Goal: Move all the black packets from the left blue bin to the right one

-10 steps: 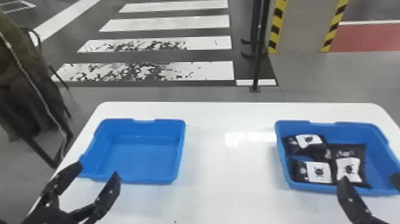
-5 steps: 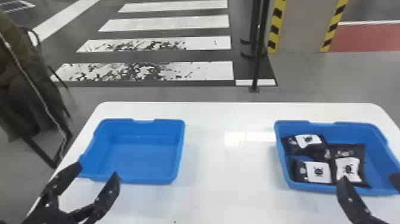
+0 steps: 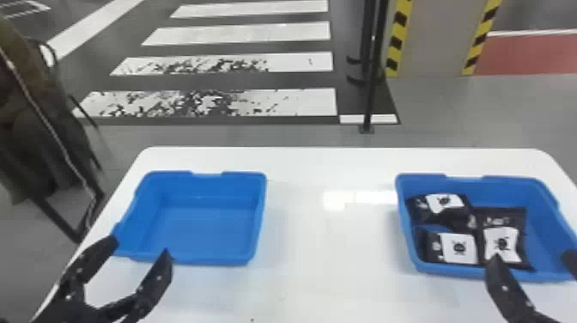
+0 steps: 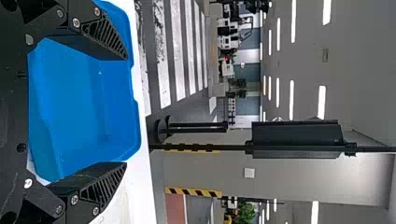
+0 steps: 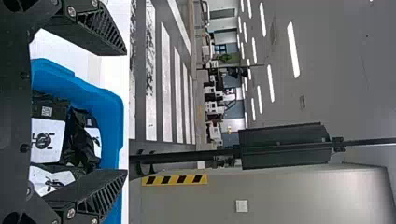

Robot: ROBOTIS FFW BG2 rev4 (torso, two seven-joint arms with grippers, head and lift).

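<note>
Nothing had visibly moved across the head views over the last second: both arms, both bins and the packets lay where they had a second and half a second before.

The left gripper held its place at the near left corner of the left blue bin, its two black fingers spread well apart. In its wrist view, the left gripper had the bin showing between and behind its parted fingers.

The right gripper had likewise stayed at the near side of the right blue bin, one finger overlapping the near rim and the edge of a packet in the head view. The right wrist view showed the fingers of the right gripper wide apart too.

Three black packets with white labels sat in the right bin, just as in the earlier frames. The far-left packet lay slanted by the far left corner, the near-left packet lay nearer the front rim, and the right-hand packet lay beside it. Both bins rested on the white table, well apart, their positions unchanged.
</note>
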